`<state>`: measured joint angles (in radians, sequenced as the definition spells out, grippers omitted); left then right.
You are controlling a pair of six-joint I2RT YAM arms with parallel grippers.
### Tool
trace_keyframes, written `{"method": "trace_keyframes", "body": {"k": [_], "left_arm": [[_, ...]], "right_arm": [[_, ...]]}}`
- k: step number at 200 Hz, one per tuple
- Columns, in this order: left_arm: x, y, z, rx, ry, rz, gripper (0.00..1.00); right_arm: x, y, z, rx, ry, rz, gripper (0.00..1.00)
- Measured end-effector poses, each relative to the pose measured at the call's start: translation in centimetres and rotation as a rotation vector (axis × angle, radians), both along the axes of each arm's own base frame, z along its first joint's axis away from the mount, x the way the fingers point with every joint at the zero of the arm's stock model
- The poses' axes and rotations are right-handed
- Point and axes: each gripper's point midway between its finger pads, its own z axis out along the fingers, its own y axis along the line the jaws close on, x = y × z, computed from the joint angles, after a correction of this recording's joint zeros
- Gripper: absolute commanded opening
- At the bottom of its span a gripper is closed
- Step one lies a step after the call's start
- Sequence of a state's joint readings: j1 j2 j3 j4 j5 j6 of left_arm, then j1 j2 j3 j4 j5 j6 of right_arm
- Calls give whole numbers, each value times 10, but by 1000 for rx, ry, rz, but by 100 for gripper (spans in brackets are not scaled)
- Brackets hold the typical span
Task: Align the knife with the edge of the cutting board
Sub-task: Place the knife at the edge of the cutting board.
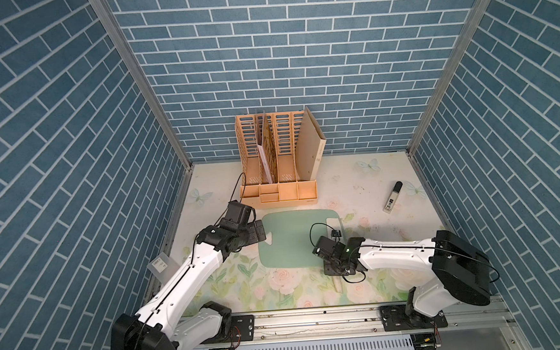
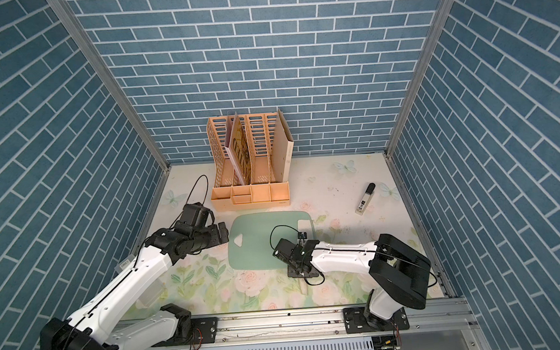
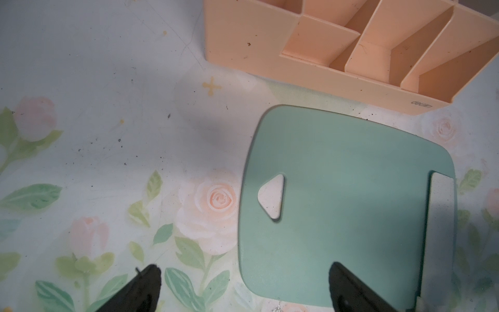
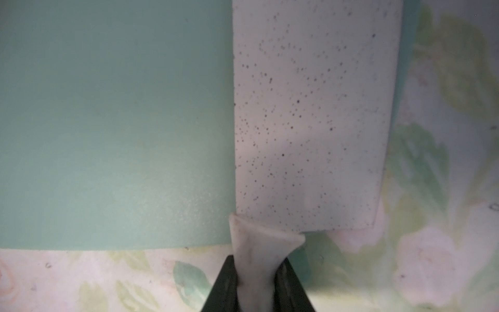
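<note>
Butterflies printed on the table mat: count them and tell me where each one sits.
3. A butterfly left of the organizer, a second right of it, a third beside the black-capped tube, at the right. More may be hidden.

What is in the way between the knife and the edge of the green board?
Nothing that I can see. The right gripper is shut on the knife by its handle, and the blade lies flat on the cutting board, right by its edge, with nothing between them.
</note>
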<state>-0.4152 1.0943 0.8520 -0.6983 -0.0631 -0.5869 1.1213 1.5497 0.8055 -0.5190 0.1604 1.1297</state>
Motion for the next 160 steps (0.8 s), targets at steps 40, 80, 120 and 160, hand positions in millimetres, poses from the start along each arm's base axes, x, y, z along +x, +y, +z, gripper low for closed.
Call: {"method": "trace_keyframes", "body": {"k": [40,80,120,160], "left_arm": [[0,0,0,0,0,-1,100],[0,0,0,0,0,-2,100],[0,0,0,1,1,-2,99],[0,-1,-4,6,13,-2,100]], "right_arm": [[0,0,0,0,0,1,0],[0,0,0,-2,0,1,0],[0,0,0,-8,2,1,0],[0,0,0,-9,1,1,0]]}}
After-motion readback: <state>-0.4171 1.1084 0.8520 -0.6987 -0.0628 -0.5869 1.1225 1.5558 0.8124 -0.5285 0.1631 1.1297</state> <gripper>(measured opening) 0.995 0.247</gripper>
